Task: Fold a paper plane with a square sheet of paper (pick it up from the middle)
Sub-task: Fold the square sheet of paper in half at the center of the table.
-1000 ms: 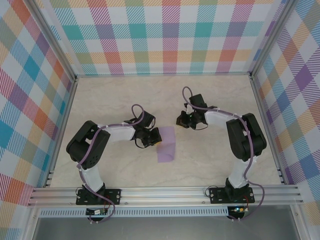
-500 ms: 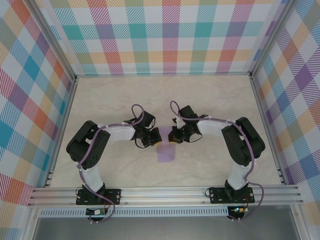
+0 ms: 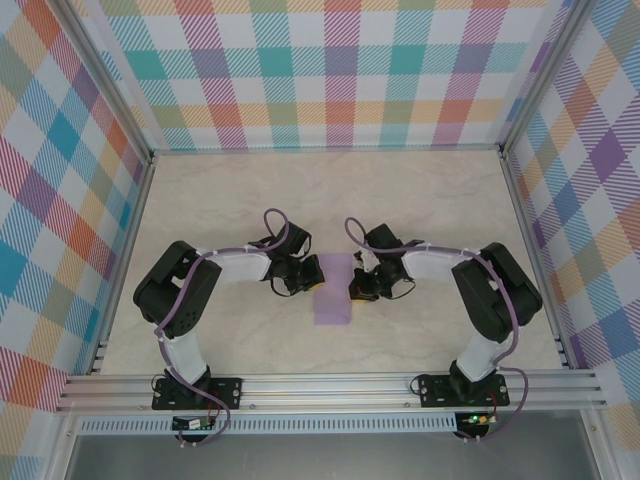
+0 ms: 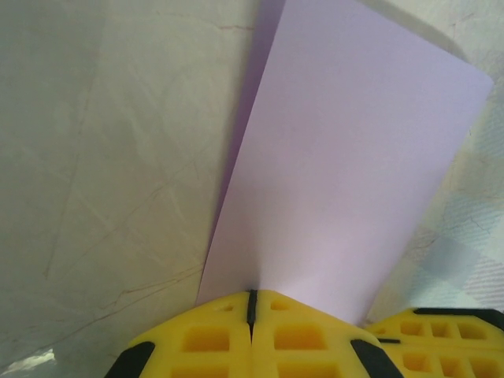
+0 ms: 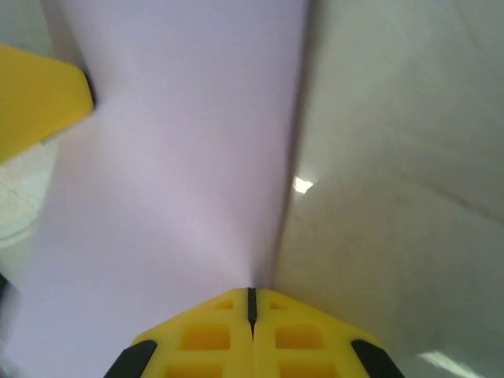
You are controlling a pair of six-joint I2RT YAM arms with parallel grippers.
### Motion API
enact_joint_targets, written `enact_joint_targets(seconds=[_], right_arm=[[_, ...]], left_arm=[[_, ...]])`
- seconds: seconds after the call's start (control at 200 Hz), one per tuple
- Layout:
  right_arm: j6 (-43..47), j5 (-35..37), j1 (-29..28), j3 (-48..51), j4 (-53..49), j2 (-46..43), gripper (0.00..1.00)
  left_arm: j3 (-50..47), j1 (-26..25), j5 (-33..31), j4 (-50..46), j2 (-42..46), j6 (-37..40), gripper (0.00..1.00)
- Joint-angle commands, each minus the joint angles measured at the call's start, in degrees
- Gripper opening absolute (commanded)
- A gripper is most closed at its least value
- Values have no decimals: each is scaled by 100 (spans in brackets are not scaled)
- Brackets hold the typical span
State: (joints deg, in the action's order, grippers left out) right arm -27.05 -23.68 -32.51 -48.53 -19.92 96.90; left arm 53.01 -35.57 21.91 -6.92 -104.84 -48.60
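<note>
While left claw point(image 4: 252, 303) and right claw point(image 5: 252, 298) pinch opposite edges of the square sheet of paper point(image 3: 333, 300), task looks early: nose and wing folds undone.

The left arm point(image 3: 235, 265) rises from its base at the near edge of the worktop point(image 3: 430, 190), left of the middle. Its elbow is folded out toward the left edge and its forearm lies low, reaching right toward the centre. The left jaws are pressed together, the yellow fingers point(image 4: 213, 339) meeting with no gap. The right arm point(image 3: 440, 262) mirrors it from the near right, elbow out toward the right edge, forearm reaching left, wrist tipped downward. The right jaws are closed as well, fingers point(image 5: 205, 339) tight together. The two wrists face each other near the worktop's middle, close but apart.
</note>
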Motion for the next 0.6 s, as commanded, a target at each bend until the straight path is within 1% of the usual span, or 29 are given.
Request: enact_joint_targets(seconds=[0.0, 0.06, 0.13, 0.185, 0.44, 0.595], right_arm=[[135, 257, -2, 168, -119, -543, 0], [63, 128, -14, 144, 81, -714, 0], [-93, -68, -26, 71, 322, -715, 0], [-188, -223, -64, -22, 476, -584, 0], [-459, -491, -323, -397, 786, 192, 0], [-413, -563, -398, -252, 711, 406, 0]], left_arm=[[-559, -134, -930, -1185, -976, -39, 0], [-513, -134, -942, -1254, -961, 9, 0], [-470, -134, -960, -1315, -937, 51, 0], [-443, -135, -982, -1362, -920, 89, 0], [-435, -134, -998, -1400, -876, 102, 0], [-453, -134, -1024, -1396, -923, 92, 0]])
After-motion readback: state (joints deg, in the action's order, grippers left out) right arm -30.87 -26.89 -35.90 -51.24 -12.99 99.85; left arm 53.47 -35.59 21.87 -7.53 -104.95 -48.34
